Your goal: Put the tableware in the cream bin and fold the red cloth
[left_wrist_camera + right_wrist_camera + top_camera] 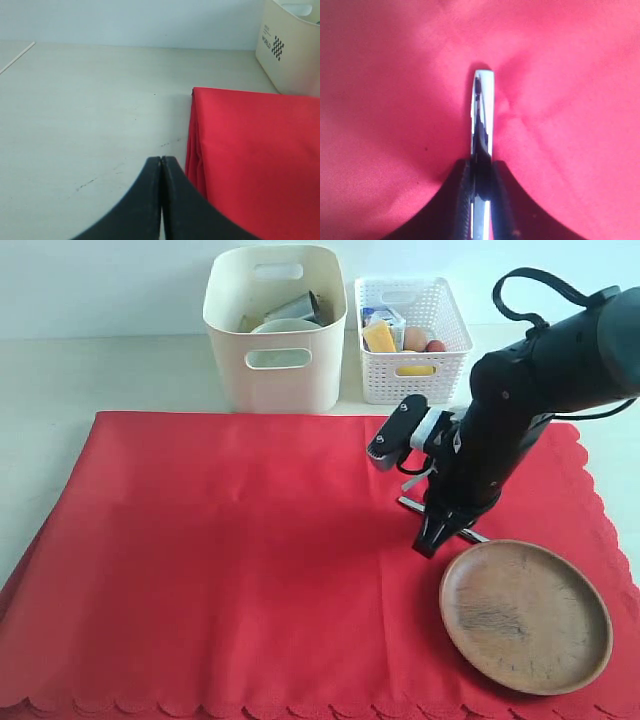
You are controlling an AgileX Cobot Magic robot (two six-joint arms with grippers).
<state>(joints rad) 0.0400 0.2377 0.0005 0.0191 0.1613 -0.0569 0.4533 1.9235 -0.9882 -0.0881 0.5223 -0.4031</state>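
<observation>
The red cloth (230, 560) lies spread flat over the table. On its right part stands my right gripper (428, 543), pointing down at the cloth. Its jaws are shut on the metal table knife (483, 115), whose blade sticks out past the fingertips against the puckered red cloth (395, 100). The round brown wooden plate (525, 615) rests on the cloth just right of that gripper. At the back, the cream bin (275, 330) holds the steel cup (295, 308) and the pale bowl (285, 326). My left gripper (161, 159) is shut and empty over bare table beside the cloth's folded edge (255, 150).
A white lattice basket (413, 325) with food items stands right of the cream bin. Pale tabletop (90, 100) lies left of the cloth, with the cream bin's corner (292, 50) beyond.
</observation>
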